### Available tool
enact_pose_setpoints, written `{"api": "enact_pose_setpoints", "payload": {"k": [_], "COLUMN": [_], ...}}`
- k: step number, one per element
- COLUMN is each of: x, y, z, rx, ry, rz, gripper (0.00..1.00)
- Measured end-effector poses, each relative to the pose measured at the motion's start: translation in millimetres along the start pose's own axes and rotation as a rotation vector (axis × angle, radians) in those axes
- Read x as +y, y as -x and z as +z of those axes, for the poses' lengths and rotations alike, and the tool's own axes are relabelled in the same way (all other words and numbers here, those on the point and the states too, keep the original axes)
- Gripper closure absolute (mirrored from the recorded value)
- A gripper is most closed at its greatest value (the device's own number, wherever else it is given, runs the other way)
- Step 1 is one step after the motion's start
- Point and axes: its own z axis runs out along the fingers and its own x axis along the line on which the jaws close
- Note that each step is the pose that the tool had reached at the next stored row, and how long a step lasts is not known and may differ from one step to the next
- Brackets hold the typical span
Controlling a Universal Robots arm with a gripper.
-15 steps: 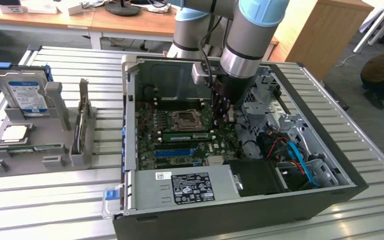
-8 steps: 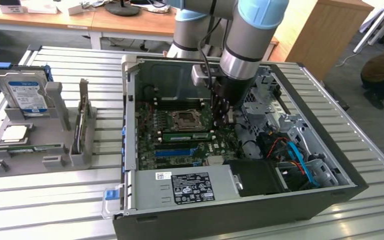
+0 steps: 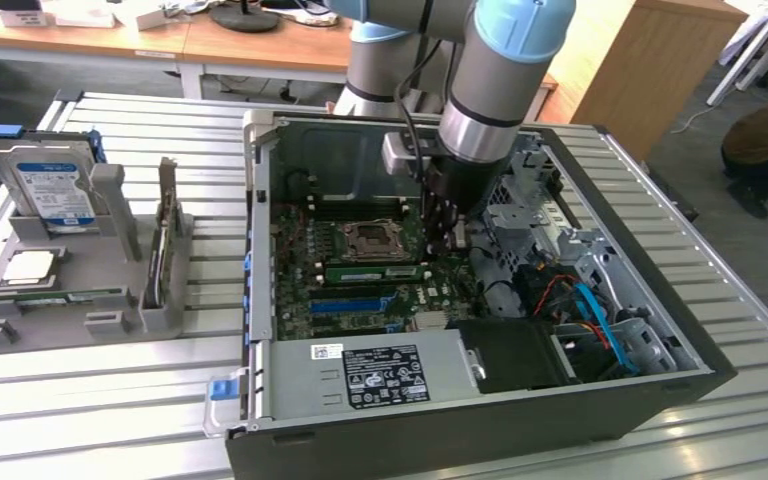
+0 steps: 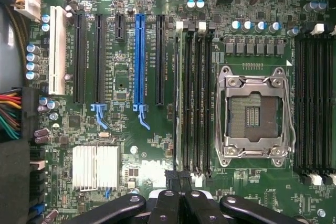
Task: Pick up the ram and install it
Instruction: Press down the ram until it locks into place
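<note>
fingers: closed together | at end of ram standing in motherboard slot | nothing visibly gripped

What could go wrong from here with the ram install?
1. The ram stands in a memory slot, and the shut gripper is at one end of it. Pressing there alone might seat the stick tilted, with the far end left high.
2. The open CPU socket lies right beside that bank of slots. A sideways slip of the fingers could strike its exposed contacts.
</note>
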Motion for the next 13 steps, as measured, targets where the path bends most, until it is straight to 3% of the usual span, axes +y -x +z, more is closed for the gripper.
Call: {"api": "enact_pose_setpoints", "payload": {"k": [13], "x": [-0.1], "y": [0.0], "z": [5.3], "rx": [0.0], "ry": [0.0], "rz": [0.0], "gripper": [0.89]}}
